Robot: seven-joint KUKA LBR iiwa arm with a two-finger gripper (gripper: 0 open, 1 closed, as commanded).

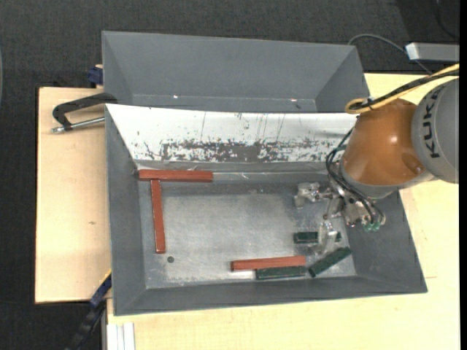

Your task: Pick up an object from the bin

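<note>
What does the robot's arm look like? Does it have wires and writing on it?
It is a thick grey arm with black letters on it. A shiny rounded orange cover wraps its wrist. Yellow and black cables run along it, and dark wires hang down to the small silvery metal end effector.

Setting: robotics lab. Shown by: grey metal bin under my pincer, orange wrist cover above it, dark carpet beyond.
</note>
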